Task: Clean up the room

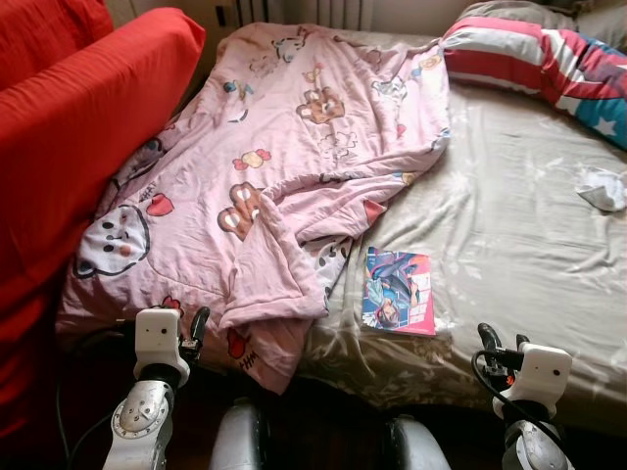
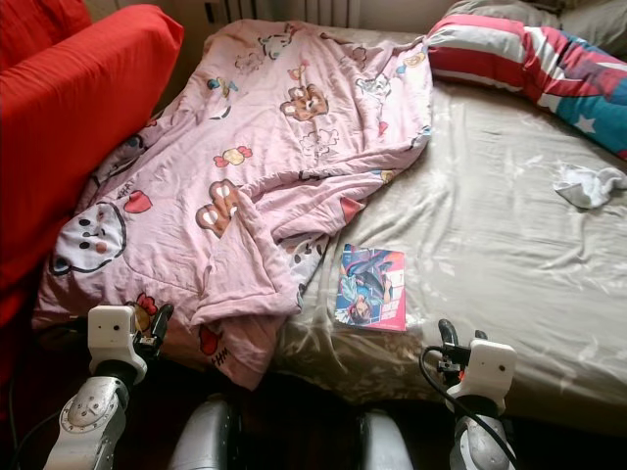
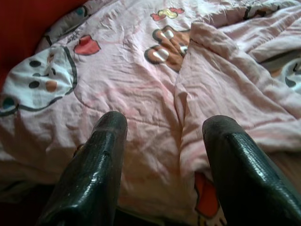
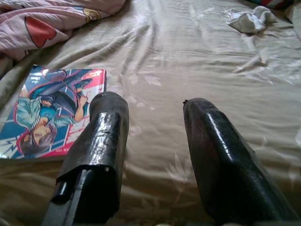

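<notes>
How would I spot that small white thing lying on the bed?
Start at the wide bed with its beige sheet. Near the striped red, white and blue pillow lies a small crumpled white cloth, alone on bare sheet, far from the pink cartoon blanket and glossy comic book.

One pink blanket (image 1: 284,166), one comic book (image 1: 399,291), one striped pillow (image 1: 534,59) and one white rag (image 1: 602,188) lie on one bed (image 1: 509,255), beside one red sofa (image 1: 69,127).

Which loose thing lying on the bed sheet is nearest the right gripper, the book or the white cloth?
The colourful comic book, lying flat near the bed's front edge just to the left of the right gripper; the crumpled white cloth lies farther back.
</notes>
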Motion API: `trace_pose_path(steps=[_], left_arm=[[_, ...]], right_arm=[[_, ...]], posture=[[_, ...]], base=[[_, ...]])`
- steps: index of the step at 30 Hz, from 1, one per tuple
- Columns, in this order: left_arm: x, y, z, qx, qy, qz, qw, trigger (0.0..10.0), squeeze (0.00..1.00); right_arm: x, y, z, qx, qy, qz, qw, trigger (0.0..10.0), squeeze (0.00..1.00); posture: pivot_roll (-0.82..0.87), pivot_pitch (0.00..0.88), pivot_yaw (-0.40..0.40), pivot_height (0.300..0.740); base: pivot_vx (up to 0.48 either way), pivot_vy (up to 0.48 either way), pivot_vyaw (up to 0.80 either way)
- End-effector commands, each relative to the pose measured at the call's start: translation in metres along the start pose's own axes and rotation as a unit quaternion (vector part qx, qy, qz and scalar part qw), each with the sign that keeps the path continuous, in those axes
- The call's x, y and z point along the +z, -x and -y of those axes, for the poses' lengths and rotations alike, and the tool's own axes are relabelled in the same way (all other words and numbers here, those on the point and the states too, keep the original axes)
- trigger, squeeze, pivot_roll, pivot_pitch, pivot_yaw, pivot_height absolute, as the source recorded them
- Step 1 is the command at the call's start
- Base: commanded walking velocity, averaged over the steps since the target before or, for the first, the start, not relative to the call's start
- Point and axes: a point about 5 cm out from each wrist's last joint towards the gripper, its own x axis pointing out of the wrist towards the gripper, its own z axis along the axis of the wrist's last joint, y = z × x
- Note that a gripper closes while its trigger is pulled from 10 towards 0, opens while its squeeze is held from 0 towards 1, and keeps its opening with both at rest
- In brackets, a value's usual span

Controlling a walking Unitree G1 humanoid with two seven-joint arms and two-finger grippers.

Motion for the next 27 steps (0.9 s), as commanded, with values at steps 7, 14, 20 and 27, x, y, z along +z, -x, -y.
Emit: trace_pose_path(steps=[7,14,20,27], left_arm=[[-0.004,0.004,-0.001,0.003,0.006,-0.01,1.0,10.0,0.0],[-0.004,0.004,0.001,-0.005,0.01,-0.012,1.0,10.0,0.0],[-0.005,0.003,0.001,-0.008,0.009,-0.014,1.0,10.0,0.0],[-0.004,0.002,0.001,-0.01,0.01,-0.014,1.0,10.0,0.0]], right_arm=[[-0.004,0.003,0.001,0.002,0.007,-0.012,1.0,10.0,0.0],[-0.005,0.002,0.0,0.001,0.006,-0.014,1.0,10.0,0.0],[-0.008,0.003,-0.003,0.003,0.005,-0.02,1.0,10.0,0.0],[-0.01,0.0,-0.008,0.005,0.003,-0.036,0.999,10.0,0.0]], posture=[[-0.07,0.209,0.015,0.613],[-0.07,0.21,0.02,0.613],[-0.07,0.211,0.024,0.613],[-0.07,0.212,0.028,0.608]], base=[[0.0,0.0,0.0],[0.0,0.0,0.0],[0.0,0.0,0.0],[0.0,0.0,0.0]])
